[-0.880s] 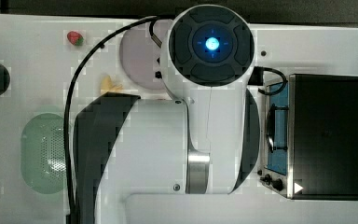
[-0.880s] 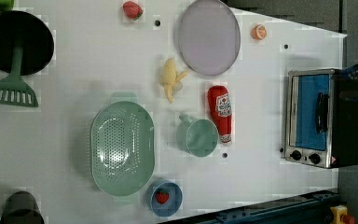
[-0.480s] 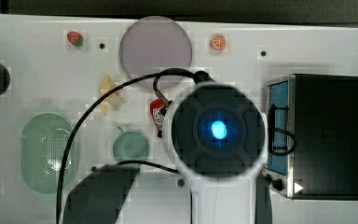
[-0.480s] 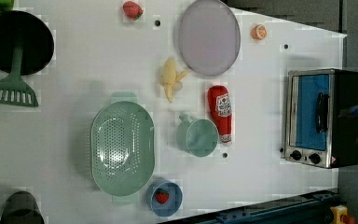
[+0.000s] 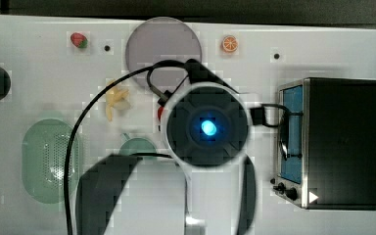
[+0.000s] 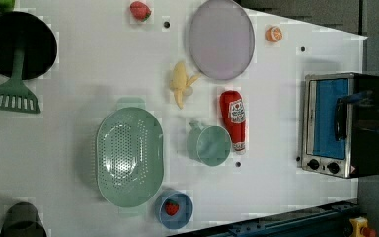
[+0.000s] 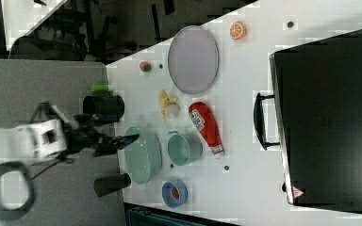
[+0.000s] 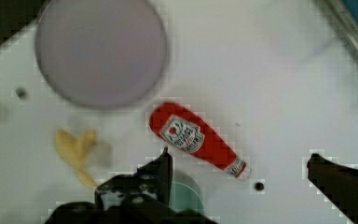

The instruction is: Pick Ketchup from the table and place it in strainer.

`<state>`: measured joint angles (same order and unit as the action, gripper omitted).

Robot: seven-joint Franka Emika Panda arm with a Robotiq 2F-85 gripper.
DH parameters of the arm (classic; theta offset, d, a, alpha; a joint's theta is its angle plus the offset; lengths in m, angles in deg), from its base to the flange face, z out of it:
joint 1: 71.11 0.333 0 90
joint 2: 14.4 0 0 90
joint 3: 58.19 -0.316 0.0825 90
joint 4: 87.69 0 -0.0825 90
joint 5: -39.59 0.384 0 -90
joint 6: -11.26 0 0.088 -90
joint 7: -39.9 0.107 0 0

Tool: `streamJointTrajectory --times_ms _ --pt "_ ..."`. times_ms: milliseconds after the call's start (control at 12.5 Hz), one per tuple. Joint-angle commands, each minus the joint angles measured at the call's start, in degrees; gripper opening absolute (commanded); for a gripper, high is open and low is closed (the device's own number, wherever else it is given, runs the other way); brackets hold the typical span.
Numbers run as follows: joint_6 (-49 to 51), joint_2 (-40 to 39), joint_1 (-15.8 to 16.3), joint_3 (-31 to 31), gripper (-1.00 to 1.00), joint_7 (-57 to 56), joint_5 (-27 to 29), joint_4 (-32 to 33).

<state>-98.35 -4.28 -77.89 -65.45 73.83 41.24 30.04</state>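
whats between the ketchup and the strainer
In the left view, the small teal cup sits right beside the Ketchup; between that cup and the strainer there is just bare white table.

The big white and black robot arm (image 5: 208, 128) has moved across the top view. A moment ago its round end sat over the round lilac-grey plate (image 5: 164, 46). Then it slid down in the top view. Now it covers most of the red ketchup bottle with a label (image 6: 232, 118).
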Motion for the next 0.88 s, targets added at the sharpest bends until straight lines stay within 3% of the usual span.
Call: streamJointTrajectory --times_ms 80,640,880 --pt "-5.77 -4.67 -0.25 -1.78 1.00 -16.77 -0.21 6.04" --pt "-28.09 -13.44 0.05 -3.55 1.00 -44.80 -0.23 16.81" --pt "-35.30 -18.91 0.07 -3.58 1.00 -45.22 -0.23 19.04"
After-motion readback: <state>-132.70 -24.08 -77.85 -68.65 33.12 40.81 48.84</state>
